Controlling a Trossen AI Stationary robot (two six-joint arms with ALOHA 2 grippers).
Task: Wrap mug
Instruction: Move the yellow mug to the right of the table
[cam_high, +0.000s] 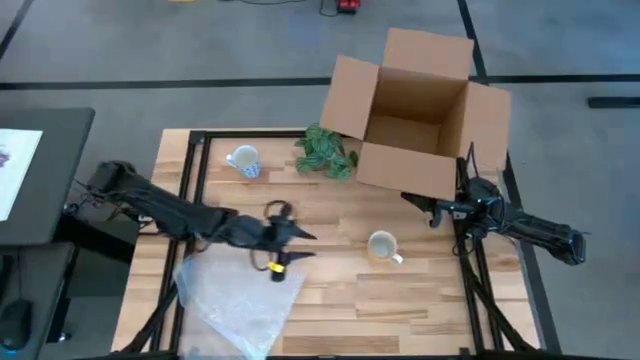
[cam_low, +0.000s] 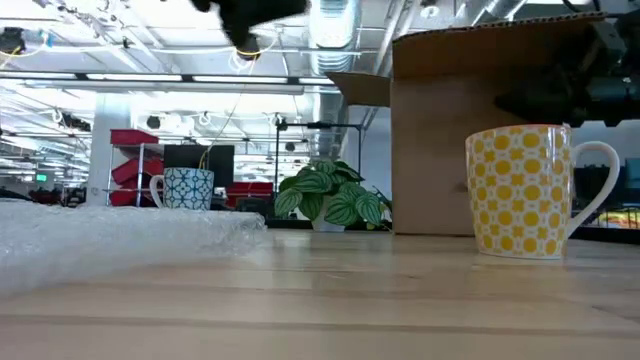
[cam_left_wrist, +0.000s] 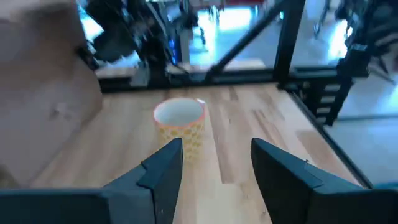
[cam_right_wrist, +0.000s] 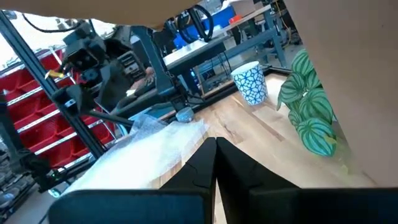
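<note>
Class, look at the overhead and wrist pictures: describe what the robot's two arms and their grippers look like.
Both arms are dark, slim and jointed. The left gripper has two black tapered fingers, a yellow marking near its wrist and a looped black cable. The right gripper is likewise black, with angular fingers.

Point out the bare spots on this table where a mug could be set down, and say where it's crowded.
Bare wood lies between the bubble wrap and the yellow mug, and along the near edge right of the wrap. Another patch sits between the blue mug and the left gripper. The far side is crowded: plant, cardboard box, with the right gripper beside it.
</note>
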